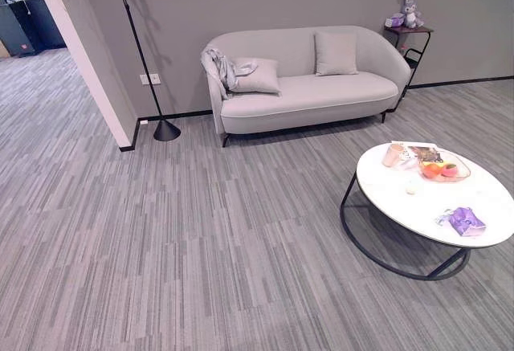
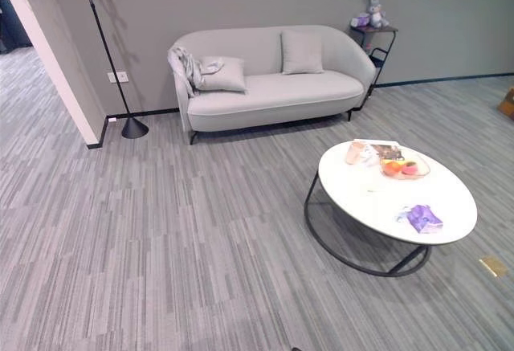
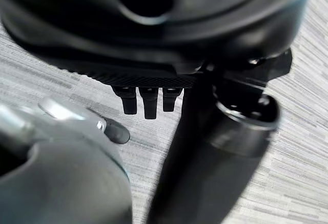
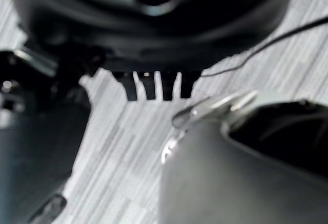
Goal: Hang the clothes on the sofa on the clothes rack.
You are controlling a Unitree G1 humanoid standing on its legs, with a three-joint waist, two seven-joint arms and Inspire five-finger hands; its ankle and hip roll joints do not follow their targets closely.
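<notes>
A grey garment (image 1: 221, 68) lies draped over the left armrest of a light grey sofa (image 1: 321, 94) against the far wall; the right eye view has it too (image 2: 186, 63). A thin black pole on a round base (image 1: 166, 130) stands to the sofa's left by the wall. My left hand (image 3: 148, 101) hangs over the striped carpet, fingers straight and holding nothing. My right hand (image 4: 151, 86) hangs the same way, empty, with relaxed fingers. Both hands are far from the sofa.
Two cushions (image 1: 336, 52) rest on the sofa. A round white coffee table (image 1: 401, 198) at the right carries a fruit bowl (image 1: 443, 166), a cup (image 1: 393, 155) and a purple item (image 1: 466, 221). A side shelf with a plush rabbit (image 1: 410, 7) stands past the sofa. A wall corner (image 1: 88, 54) juts out at left.
</notes>
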